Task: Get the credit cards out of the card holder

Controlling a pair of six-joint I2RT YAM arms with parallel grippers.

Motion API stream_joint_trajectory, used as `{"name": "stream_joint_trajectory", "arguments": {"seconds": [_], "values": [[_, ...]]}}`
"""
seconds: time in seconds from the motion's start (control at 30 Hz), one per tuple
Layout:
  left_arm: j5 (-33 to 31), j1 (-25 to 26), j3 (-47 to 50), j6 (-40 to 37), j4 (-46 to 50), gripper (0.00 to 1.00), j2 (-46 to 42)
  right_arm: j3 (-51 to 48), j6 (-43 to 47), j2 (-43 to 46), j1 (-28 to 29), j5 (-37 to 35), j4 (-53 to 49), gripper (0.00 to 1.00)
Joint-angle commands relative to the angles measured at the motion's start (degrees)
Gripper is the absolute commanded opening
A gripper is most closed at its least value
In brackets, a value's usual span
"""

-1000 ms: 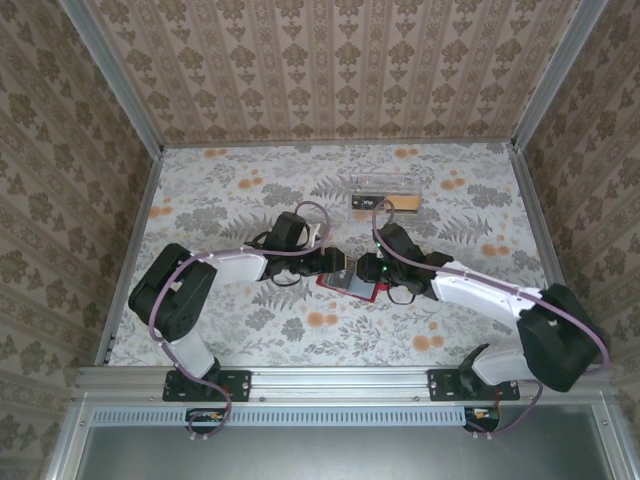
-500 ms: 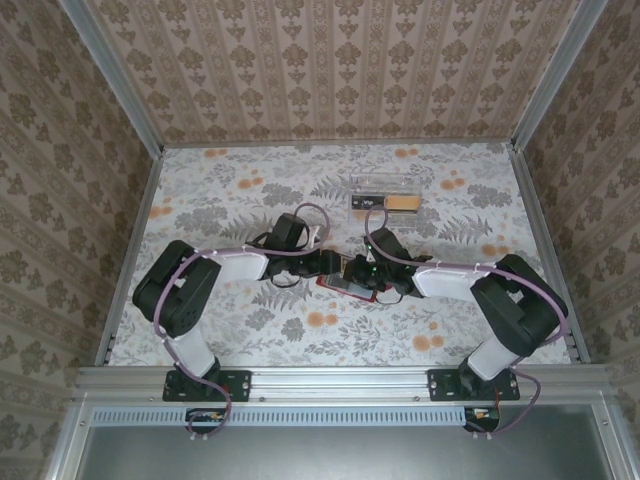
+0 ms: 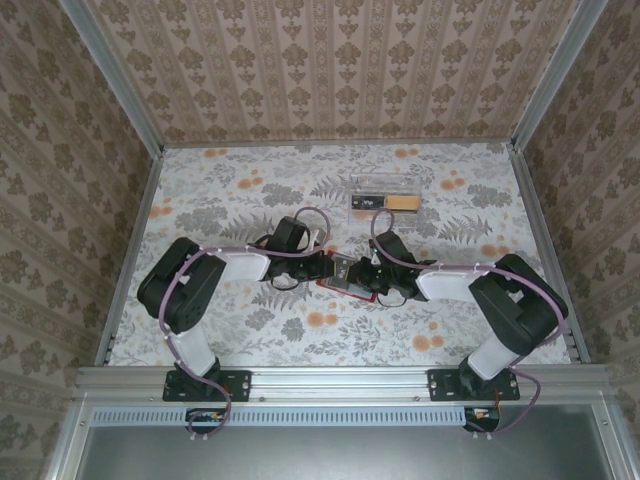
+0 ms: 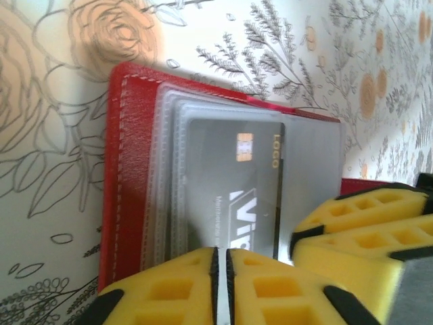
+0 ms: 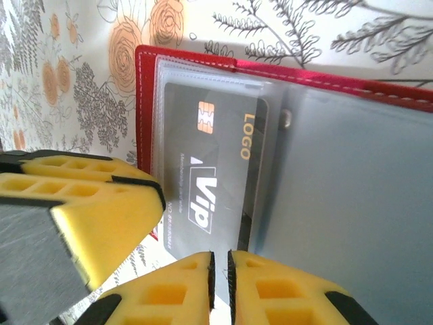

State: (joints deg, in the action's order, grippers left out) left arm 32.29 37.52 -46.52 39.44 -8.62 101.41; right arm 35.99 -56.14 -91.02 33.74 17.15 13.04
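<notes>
Both my pincers pinched narrow over the open card holder (image 3: pixel 350 279) in the middle of the table (image 3: pixel 250 190)

My left pincer (image 4: pixel 220 288) is closed to a hairline slit right at the edge of the dark card (image 4: pixel 233 183), which lies in its clear sleeve (image 4: pixel 166 169). I cannot tell whether card or only plastic sits between the pads. My right pincer (image 5: pixel 220 288) is just as narrow, just beside my left one at the same card. If I have nipped the sleeve, pulling would drag the whole holder along, and such crowded fingers could knock together or bend the card
</notes>
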Motion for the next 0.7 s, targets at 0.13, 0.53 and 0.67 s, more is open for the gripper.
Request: {"name": "stream_joint_trajectory", "arguments": {"seconds": [0.13,0.53,0.67], "values": [[-0.83,0.01,0.45,-0.18,1.46,0.1,1.59,-1.18,0.69,1.33,-1.72,0.37,-1.31,0.19],[-1.1,-0.04,0.42,-0.1,2.2,0.1,2.13,-0.48,-1.12,-3.85,-2.18,3.17,3.23,0.18],[-1.08,0.1,0.31,-0.13,2.21,0.1,2.22,-0.17,-1.5,-4.68,-2.18,3.84,4.28,0.18]]}}
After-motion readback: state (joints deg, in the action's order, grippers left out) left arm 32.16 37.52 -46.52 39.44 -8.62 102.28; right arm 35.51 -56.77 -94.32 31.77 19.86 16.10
